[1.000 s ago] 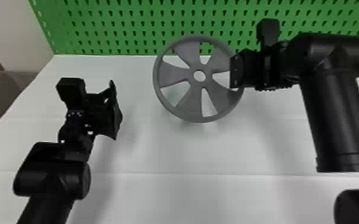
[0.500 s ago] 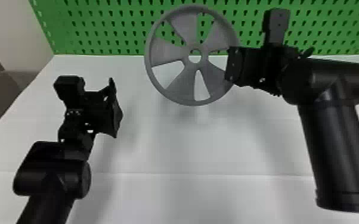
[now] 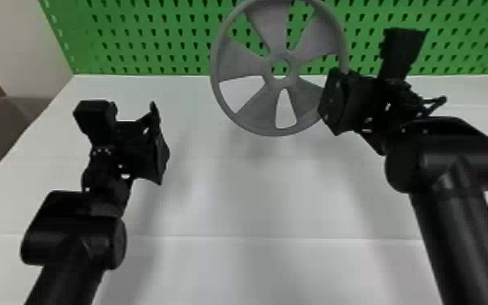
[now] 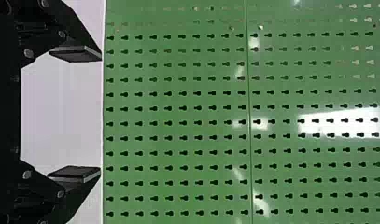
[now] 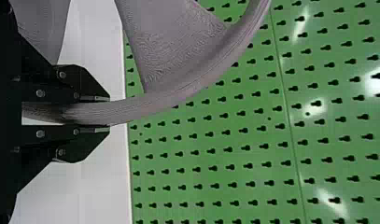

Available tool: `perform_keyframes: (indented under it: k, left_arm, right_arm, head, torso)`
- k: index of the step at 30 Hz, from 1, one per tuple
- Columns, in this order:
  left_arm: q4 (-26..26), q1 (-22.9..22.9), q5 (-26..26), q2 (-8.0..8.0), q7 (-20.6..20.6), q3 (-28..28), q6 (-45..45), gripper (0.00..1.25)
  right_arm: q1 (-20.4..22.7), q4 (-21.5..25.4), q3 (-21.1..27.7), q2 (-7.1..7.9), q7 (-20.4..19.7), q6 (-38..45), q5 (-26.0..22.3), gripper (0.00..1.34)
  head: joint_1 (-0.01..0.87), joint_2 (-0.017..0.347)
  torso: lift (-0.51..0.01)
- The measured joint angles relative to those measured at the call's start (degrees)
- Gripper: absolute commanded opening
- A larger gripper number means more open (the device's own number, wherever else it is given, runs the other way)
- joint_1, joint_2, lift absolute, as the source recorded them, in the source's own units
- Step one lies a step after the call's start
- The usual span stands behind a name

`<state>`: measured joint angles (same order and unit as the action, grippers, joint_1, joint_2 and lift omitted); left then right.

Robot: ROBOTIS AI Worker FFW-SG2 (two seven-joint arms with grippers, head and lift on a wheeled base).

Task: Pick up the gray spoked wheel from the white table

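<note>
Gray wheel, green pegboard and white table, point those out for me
Gray wheel (image 3: 271,26), head view, on an upper spoke.
Green pegboard (image 4: 178,101), left wrist view, on its perforated face.
White table (image 3: 255,198), head view, on bare top between the arms.

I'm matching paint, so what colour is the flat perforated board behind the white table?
Green, with dark keyhole-shaped holes, clearest in the left wrist view.

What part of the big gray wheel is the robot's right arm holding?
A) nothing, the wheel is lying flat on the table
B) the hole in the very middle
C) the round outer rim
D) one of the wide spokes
C, because the right jaws are closed on both sides of the outer rim of the gray wheel.
</note>
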<state>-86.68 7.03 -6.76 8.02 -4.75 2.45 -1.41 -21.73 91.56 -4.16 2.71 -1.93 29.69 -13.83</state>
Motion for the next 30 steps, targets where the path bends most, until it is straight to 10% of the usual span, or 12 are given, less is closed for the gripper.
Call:
perform_keyframes:
  k: [30]
  left_arm:
    - [-0.3,-1.8,-3.6,-0.99,1.7,-1.0,-2.8,0.85]
  right_arm:
    - [14.1,-3.5,4.3,-0.42,-0.1,-35.0,10.2,0.15]
  head:
    - [0.779,0.071]
  torso:
    - [-0.097]
